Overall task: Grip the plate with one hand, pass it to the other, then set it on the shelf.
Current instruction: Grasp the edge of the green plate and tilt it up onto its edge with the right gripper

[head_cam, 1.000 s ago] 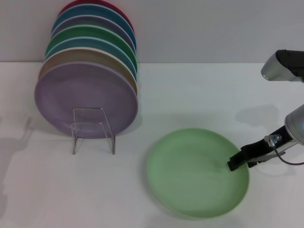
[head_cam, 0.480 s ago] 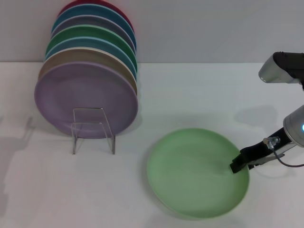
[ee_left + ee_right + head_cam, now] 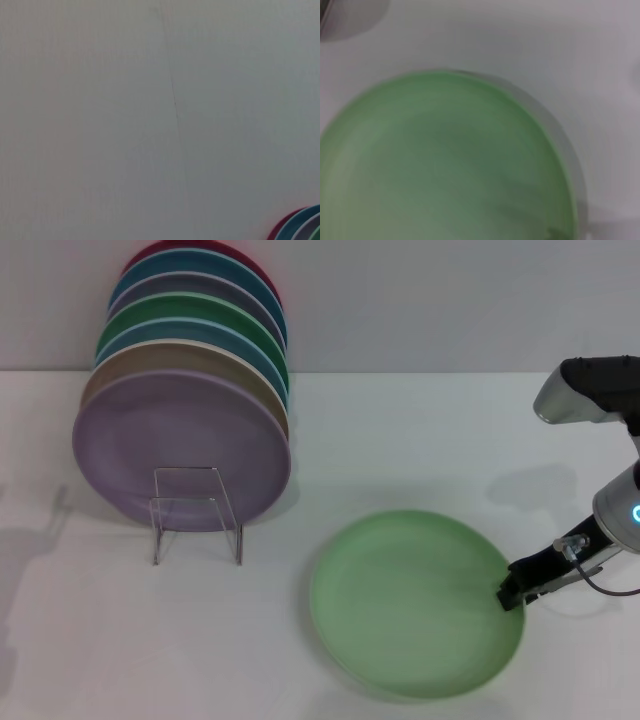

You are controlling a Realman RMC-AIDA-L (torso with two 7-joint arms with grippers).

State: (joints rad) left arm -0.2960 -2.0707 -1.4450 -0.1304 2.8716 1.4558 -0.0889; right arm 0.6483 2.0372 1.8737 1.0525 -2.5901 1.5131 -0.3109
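The light-green plate (image 3: 415,602) lay flat on the white table (image 3: 450,440), at about four o'clock from the clear shelf (image 3: 196,512). It looked light, stiff and a bit slippery, so its thin rim was the best spot to grab. The right pincer (image 3: 510,595) touched the rim at three o'clock. I could not tell if it was spread or pinching.

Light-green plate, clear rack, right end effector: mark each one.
Light-green plate (image 3: 410,605), head view, bare centre.
Clear rack (image 3: 196,512), head view, see-through front stand.
Right end effector (image 3: 511,593), head view, black tip at the plate's rim.
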